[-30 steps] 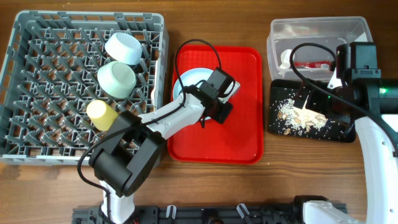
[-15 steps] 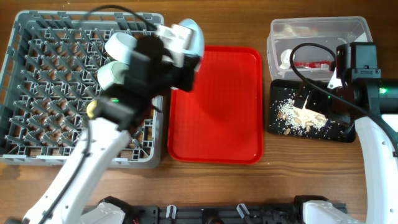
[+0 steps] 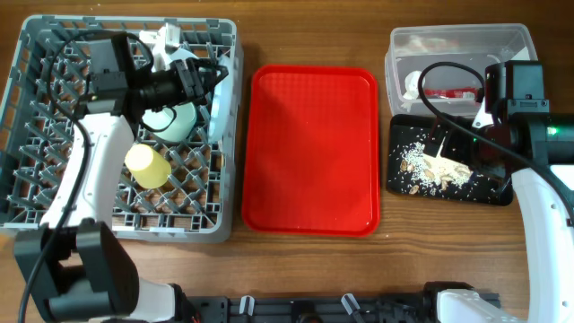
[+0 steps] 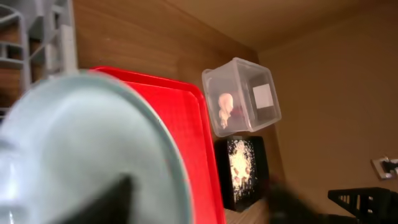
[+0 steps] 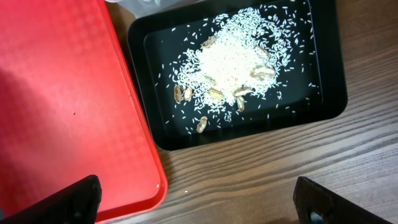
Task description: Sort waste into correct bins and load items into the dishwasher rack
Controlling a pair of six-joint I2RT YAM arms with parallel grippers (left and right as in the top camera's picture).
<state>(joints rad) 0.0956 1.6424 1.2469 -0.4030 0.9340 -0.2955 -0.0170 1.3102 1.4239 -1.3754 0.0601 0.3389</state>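
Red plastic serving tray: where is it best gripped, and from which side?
The red plastic tray's raised rim at the near short edge, from above, one finger inside the lip, one outside: it lies flat on the wooden table, so nothing else protrudes.

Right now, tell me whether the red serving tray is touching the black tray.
Apart. The overhead view shows a strip of bare table between the red serving tray and the black tray.

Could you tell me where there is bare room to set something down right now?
The red serving tray is bare throughout. The rack has free front rows. The table is bare in front of the black tray. Crowded: the rack's back right, with green bowl, cup and plate.
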